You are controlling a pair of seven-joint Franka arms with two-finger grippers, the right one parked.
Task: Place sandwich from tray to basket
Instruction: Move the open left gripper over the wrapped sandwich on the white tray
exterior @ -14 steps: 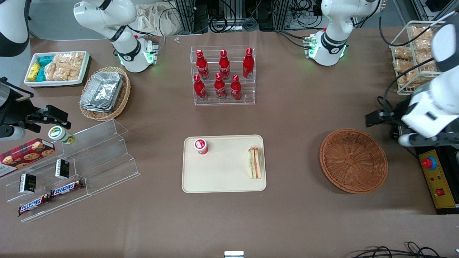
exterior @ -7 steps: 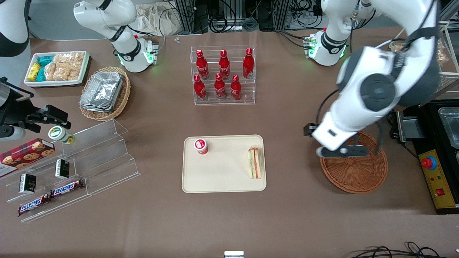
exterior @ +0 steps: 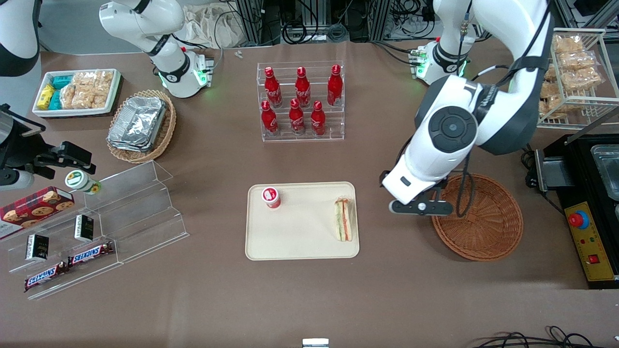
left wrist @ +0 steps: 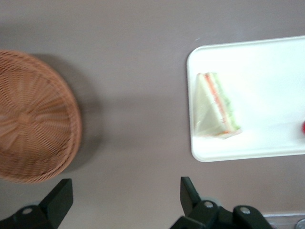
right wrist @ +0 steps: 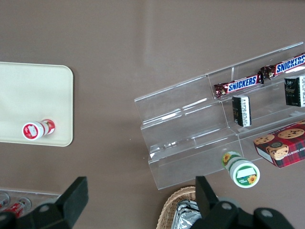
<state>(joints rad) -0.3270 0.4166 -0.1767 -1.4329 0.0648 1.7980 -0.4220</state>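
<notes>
My gripper (exterior: 421, 205) hangs in the air under the working arm, between the tray and the basket, partly over the basket's rim; its fingertips are hidden in the front view. The left wrist view shows the gripper (left wrist: 127, 191) open, its fingers wide apart with only bare table between them. A wedge-shaped wrapped sandwich (exterior: 344, 220) (left wrist: 213, 107) lies on the cream tray (exterior: 300, 244) (left wrist: 267, 90), near the edge toward the working arm's end. The round brown wicker basket (exterior: 483, 227) (left wrist: 33, 119) holds nothing visible; the arm covers part of it.
A small red-and-white cup (exterior: 271, 197) shares the tray. Farther from the front camera stands a clear rack (exterior: 303, 138) of red bottles. Toward the working arm's end are a white wire rack (exterior: 595, 104) with bread and a black machine (exterior: 591, 244) with a yellow panel.
The working arm has swung in from its own end of the table, passing over the basket toward the tray. Sandwich, tray and basket have stayed where they were.
</notes>
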